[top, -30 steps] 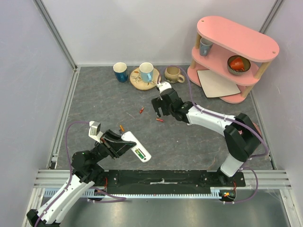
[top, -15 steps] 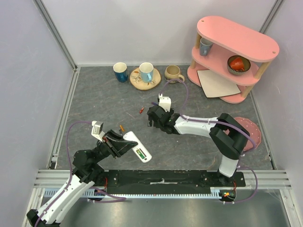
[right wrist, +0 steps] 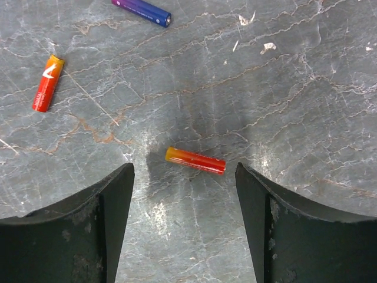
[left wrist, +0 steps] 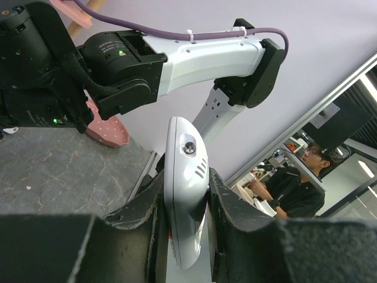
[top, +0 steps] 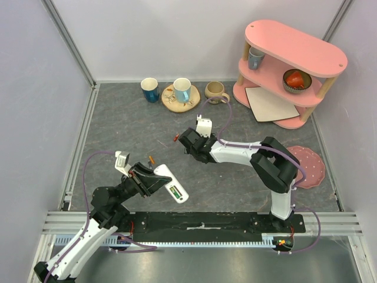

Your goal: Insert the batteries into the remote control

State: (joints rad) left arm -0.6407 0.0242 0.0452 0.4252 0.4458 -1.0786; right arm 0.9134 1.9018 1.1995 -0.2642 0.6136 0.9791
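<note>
Small red-orange cylindrical battery (right wrist: pixel 195 160): flat on grey veined tabletop (right wrist: pixel 306 88), between and just ahead of the spread, empty right fingers (right wrist: pixel 112 212), long axis spanning their gap; slim white plastic remote control (left wrist: pixel 185 194) pinched in left fingers (left wrist: pixel 235 230), farther off.

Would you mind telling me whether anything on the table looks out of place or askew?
Five cylindrical batteries lie scattered on the grey marbled tabletop at differing angles: one red-orange battery between the open fingers of the right gripper, with a second red-orange battery, a purple-blue battery and two more farther off. Nothing looks damaged.
</note>
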